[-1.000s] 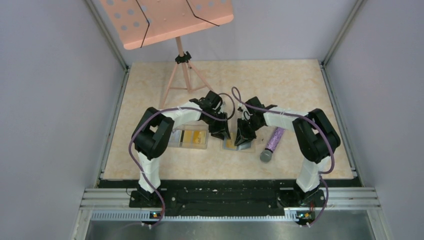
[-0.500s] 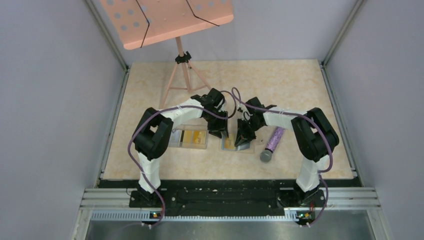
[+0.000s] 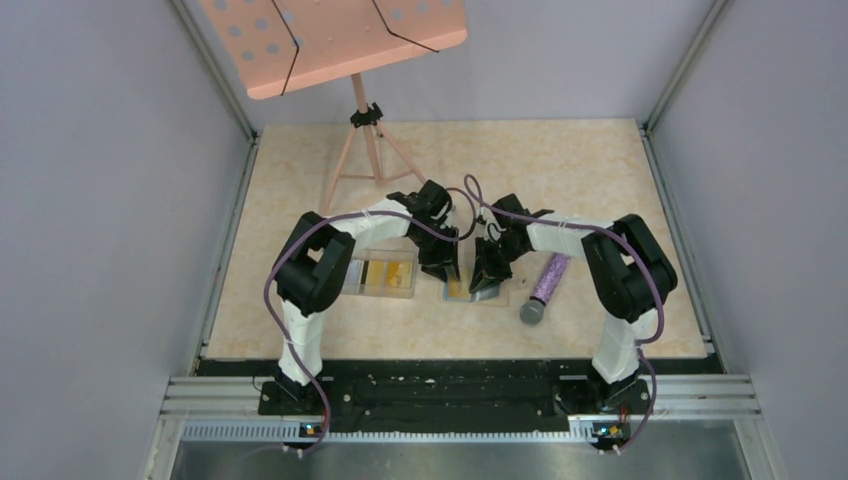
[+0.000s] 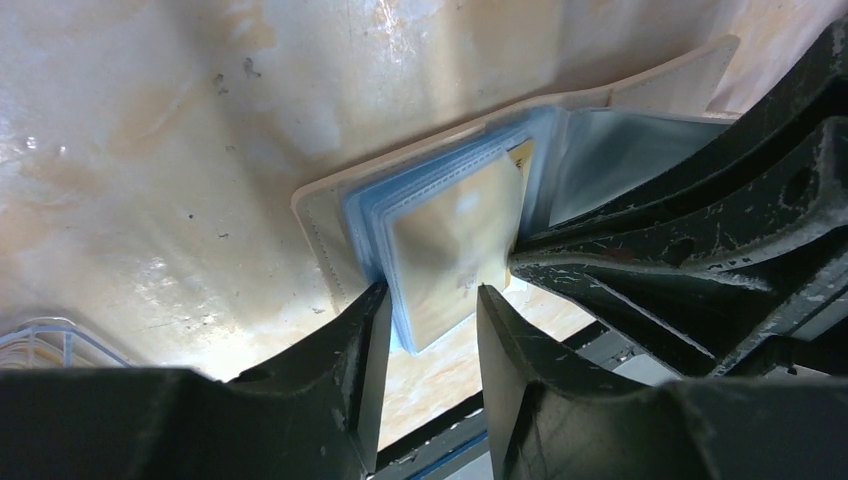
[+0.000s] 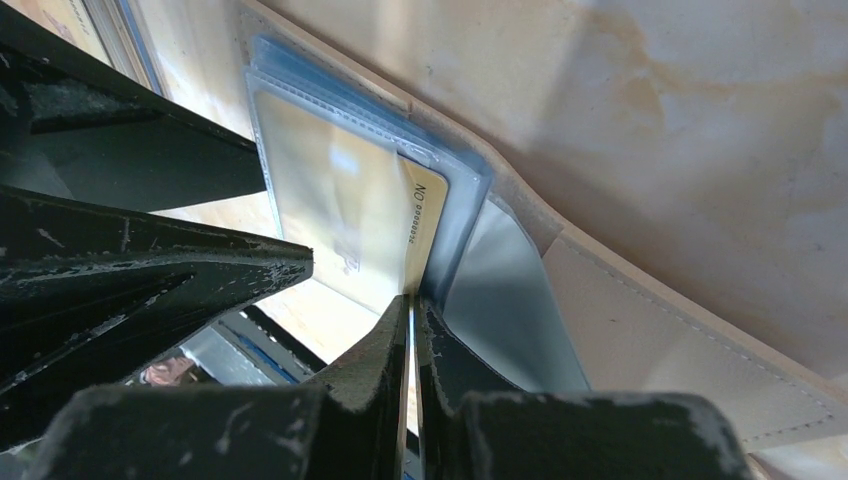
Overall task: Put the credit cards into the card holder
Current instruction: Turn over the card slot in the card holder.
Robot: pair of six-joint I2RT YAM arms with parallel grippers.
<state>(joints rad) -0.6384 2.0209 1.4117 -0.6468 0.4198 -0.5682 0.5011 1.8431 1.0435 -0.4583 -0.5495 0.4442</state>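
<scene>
Mid-table: holder open, flat, between both grippers.
Card: gold, partly inside a sleeve.
Right gripper: pinched shut on card's exposed edge.
Left gripper: half open, straddling the sleeve corner.
Box: left of holder.

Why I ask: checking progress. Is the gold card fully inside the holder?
No: the gold card pokes out of a sleeve of the card holder, pinched by the right gripper.
</scene>
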